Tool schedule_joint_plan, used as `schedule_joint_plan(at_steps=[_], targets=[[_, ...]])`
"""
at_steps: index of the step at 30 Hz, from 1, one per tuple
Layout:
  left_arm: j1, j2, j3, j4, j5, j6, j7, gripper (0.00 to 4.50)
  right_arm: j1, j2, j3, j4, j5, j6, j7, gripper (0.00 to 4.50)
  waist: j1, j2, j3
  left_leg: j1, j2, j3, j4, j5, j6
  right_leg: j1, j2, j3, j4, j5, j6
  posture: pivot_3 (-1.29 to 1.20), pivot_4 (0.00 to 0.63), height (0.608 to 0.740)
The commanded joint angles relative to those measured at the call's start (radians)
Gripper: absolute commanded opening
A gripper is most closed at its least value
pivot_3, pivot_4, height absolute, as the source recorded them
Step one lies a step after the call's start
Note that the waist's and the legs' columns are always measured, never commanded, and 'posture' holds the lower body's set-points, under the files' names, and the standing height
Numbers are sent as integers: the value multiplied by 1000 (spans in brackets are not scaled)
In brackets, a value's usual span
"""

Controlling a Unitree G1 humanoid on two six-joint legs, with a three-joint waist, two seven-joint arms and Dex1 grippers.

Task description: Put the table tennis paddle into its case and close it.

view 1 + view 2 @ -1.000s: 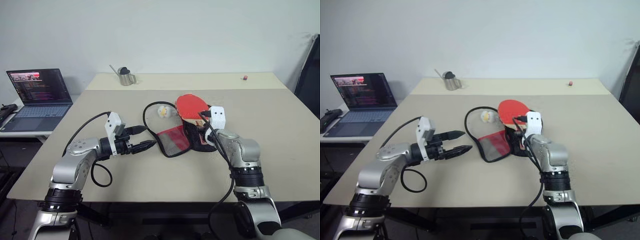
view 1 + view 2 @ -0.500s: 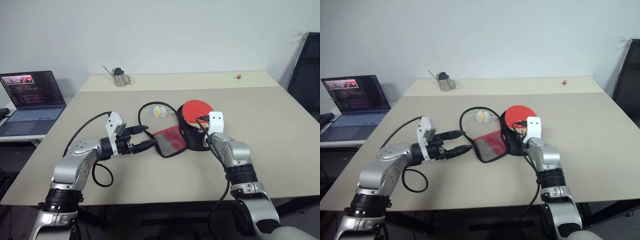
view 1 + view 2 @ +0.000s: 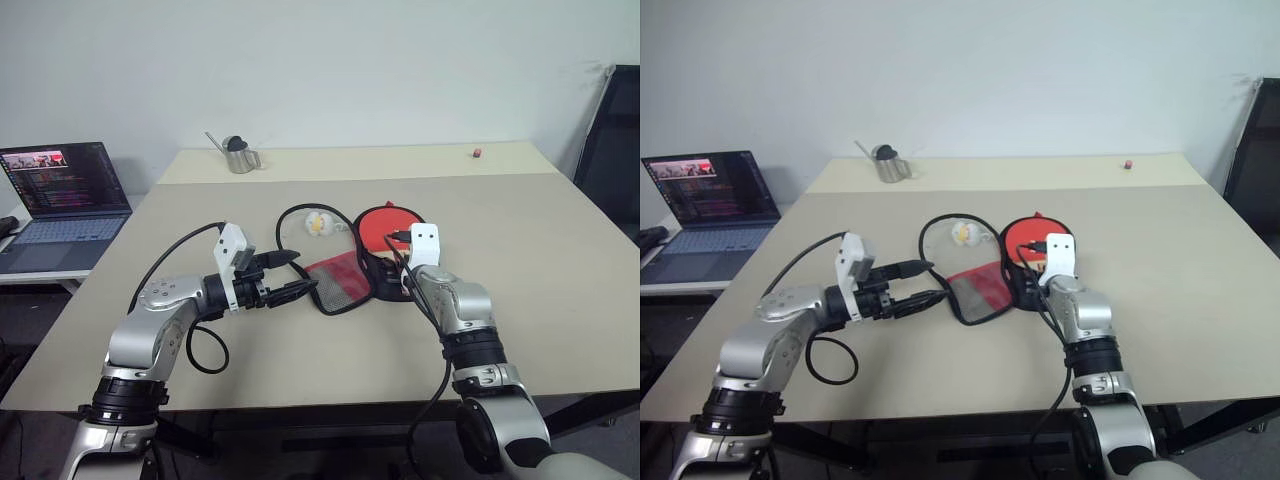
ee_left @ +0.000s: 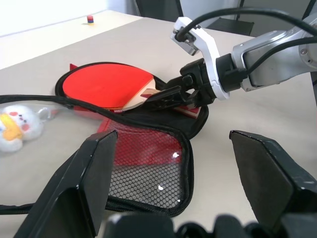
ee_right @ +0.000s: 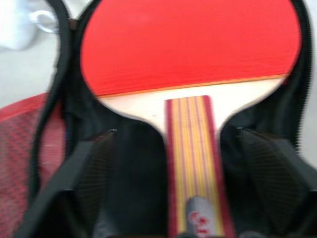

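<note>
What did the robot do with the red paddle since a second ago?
The right gripper let go of the table tennis paddle; its fingers now stand open beside the handle. The paddle lies on the case. The left gripper stayed open by the mesh flap.

Paddle (image 5: 190, 59) lies inside the open case (image 5: 133, 163).

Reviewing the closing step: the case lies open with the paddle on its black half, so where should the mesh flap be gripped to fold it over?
Probably the mesh flap's free zipper edge, nearest the open left gripper. The flap lies flat on the table, hinged to the black half where the paddle lies. Coming in from the robot's left, low and level, lets it lift that edge and swing it over.
</note>
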Motion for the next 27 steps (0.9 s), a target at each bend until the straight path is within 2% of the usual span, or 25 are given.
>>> schedule_joint_plan(at_steps=[1,6,11,17,21,27], targets=[[-8,-1,16,-28,3,-20,25,3964,24,-13,48,-155,33,38,82,4462,0,0,0,0,0,0,0,0,0,0,0,0,0,0,0,0,150,740],[-26,-4,39,30,35,-61,75,3964,90,-97,72,-366,109,125,229,4462,3,0,0,0,0,0,0,-2,3,0,0,0,0,0,0,0,150,740],[-53,-1,49,115,80,-115,117,3964,167,-306,120,-562,197,110,479,4462,8,0,0,0,0,-1,0,-2,4,1,0,-1,-2,0,0,0,150,740],[-104,4,45,291,189,-214,207,3964,169,-519,33,-704,445,205,762,4462,9,0,0,0,0,-1,0,-2,4,2,0,-2,-2,0,0,0,150,740],[-133,0,45,400,216,-259,217,3964,173,-622,8,-746,534,221,852,4462,13,-1,0,0,0,-2,0,-2,4,3,0,-3,-4,0,0,0,150,740],[-174,3,22,583,283,-339,227,3964,167,-710,10,-719,539,185,889,4462,22,-1,1,-1,0,-2,0,-2,4,3,0,-4,-4,0,1,0,150,740]])
